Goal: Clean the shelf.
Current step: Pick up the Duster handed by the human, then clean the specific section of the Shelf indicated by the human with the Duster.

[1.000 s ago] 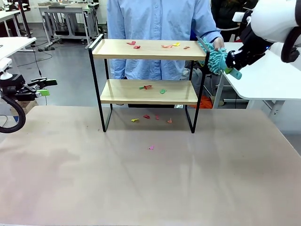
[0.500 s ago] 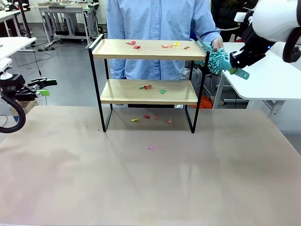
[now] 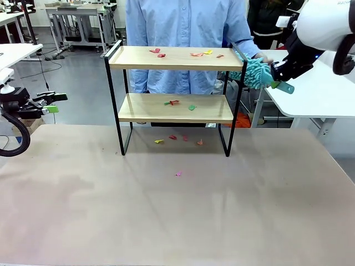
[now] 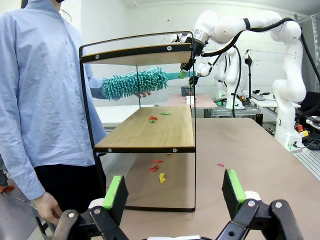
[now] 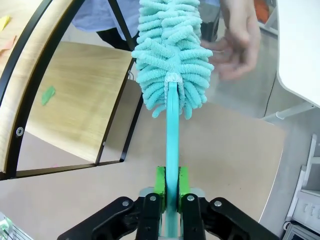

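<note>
The shelf (image 3: 175, 58) is a two-tier rack of light wooden boards in a black frame, standing at the table's far side; it also appears in the left wrist view (image 4: 150, 130). Small coloured paper scraps (image 3: 197, 54) lie on both boards and on the table beneath. My right gripper (image 3: 275, 70) is shut on the handle of a teal fluffy duster (image 3: 254, 72), held beside the shelf's right end (image 5: 169, 60). The person's hand (image 5: 235, 42) is right next to the duster head. My left gripper (image 3: 50, 102) hangs open at the far left with nothing between its fingers (image 4: 172, 192).
A person in a blue shirt (image 3: 183, 27) stands just behind the shelf. A white table (image 3: 321, 94) stands at the right and another (image 3: 14, 52) at the far left. A pink scrap (image 3: 178, 173) lies alone mid-table.
My right gripper closed tighter on the duster's handle beside the shelf's right end. The person's hand came off the duster head. The left arm stayed still.
</note>
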Controlling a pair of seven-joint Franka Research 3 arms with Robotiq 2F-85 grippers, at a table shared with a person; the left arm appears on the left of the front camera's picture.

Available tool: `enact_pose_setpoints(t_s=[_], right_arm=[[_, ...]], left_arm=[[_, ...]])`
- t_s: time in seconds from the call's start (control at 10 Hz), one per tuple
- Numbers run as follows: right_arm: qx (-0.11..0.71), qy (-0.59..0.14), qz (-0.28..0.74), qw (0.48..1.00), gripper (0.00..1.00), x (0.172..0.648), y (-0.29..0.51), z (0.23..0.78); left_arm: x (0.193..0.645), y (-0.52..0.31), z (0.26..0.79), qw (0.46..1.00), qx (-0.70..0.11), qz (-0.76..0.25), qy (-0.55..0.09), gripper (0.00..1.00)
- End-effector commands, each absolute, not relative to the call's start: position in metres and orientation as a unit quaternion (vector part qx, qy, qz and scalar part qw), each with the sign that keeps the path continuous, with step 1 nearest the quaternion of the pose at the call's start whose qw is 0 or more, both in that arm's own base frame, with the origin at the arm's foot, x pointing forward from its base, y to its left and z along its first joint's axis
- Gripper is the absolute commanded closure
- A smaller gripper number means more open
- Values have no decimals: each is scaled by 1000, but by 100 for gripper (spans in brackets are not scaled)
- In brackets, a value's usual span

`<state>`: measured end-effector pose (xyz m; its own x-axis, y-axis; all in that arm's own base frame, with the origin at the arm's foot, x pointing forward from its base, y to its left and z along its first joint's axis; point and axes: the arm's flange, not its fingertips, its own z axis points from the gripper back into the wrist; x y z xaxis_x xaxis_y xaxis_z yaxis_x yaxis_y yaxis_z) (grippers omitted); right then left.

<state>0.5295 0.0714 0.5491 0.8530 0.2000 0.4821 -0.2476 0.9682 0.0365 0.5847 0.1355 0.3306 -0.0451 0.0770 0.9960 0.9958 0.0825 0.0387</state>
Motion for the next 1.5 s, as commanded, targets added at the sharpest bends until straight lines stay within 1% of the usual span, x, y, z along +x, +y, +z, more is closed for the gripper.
enact_pose_setpoints(t_s=[0.0, 0.6, 0.7, 0.9, 1.1, 1.2, 1.4], right_arm=[[50, -246, 118, 961, 100, 529, 71, 552], [50, -246, 118, 961, 100, 529, 71, 552], [49, -243, 117, 962, 87, 529, 72, 549], [50, -198, 126, 971, 87, 506, 33, 564], [31, -157, 157, 975, 87, 471, -8, 573], [29, -127, 185, 974, 87, 450, -20, 575], [-9, -83, 248, 965, 87, 415, -39, 580]], left_arm=[[584, 135, 334, 488, -488, -472, -549, 0], [584, 135, 334, 488, -488, -472, -549, 0], [584, 135, 334, 488, -488, -472, -549, 0], [584, 135, 334, 488, -488, -472, -549, 0], [584, 135, 334, 488, -488, -472, -549, 0], [584, 135, 334, 488, -488, -472, -549, 0], [584, 135, 334, 488, -488, -472, -549, 0]])
